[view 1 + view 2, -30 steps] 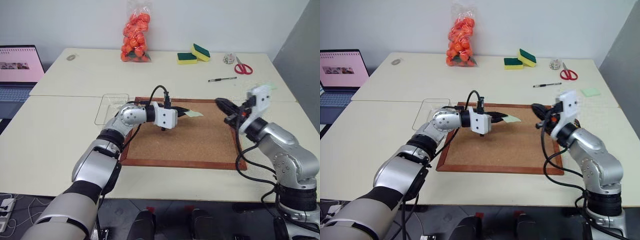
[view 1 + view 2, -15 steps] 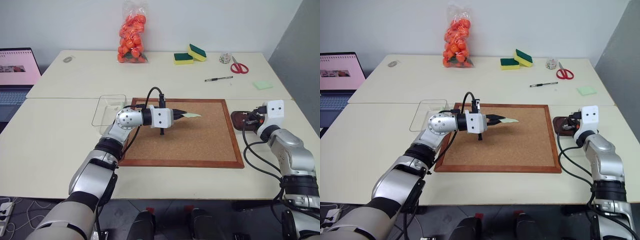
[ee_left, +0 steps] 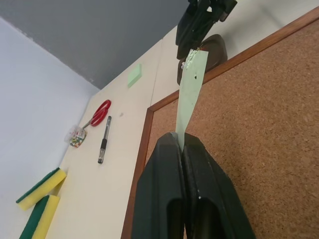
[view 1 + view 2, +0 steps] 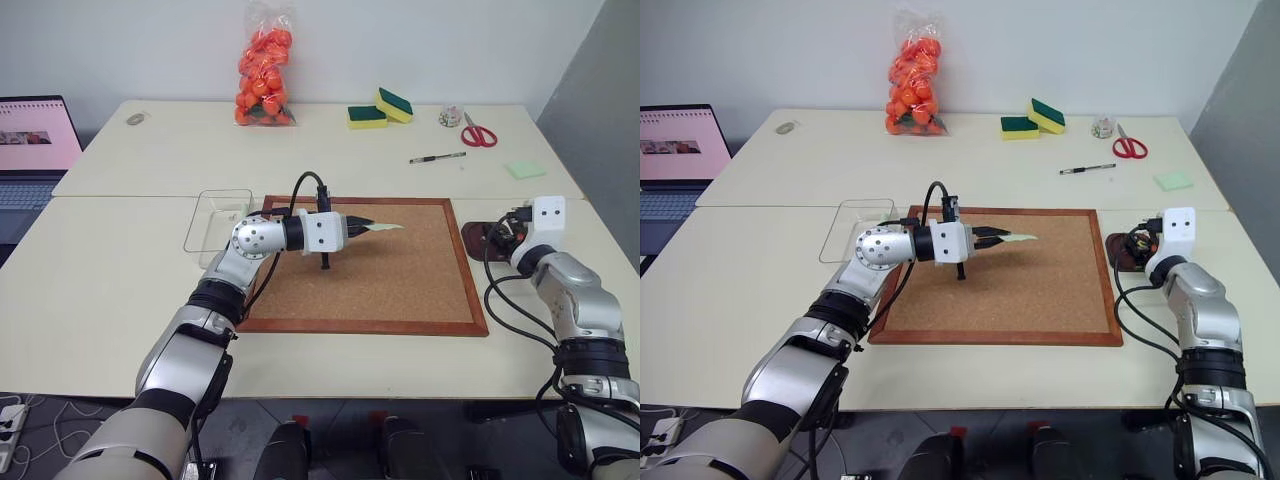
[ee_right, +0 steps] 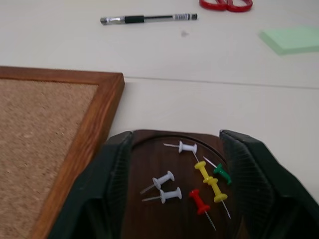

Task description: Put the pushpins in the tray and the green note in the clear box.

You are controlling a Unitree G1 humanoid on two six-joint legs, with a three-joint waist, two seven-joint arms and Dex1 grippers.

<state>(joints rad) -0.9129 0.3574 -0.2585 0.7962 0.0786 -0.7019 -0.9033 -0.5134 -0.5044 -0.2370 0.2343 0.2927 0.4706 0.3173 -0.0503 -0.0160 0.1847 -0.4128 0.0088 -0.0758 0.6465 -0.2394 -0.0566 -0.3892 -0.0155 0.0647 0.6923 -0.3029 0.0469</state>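
Left gripper [image 4: 358, 223] pinched shut on green note [image 4: 384, 228], held level above cork board [image 4: 400, 290]; clear box [image 4: 215, 215] awaits behind it. Right gripper [image 5: 174, 199] spread wide over tray [image 5: 164, 149]; pushpins [image 5: 199, 181] lie inside, apparently just released.

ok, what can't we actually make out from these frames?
- Tray: its near part is cut off by the right wrist view's edge and flanked by the right pincer's open fingers, so a full count of the pushpins is unsure.
- Head views: the right pincer covers most of the tray; pins too small to see.
- Green note: its gripped end is hidden inside the shut left pincer.
- Clear box: contents unreadable behind the left arm.
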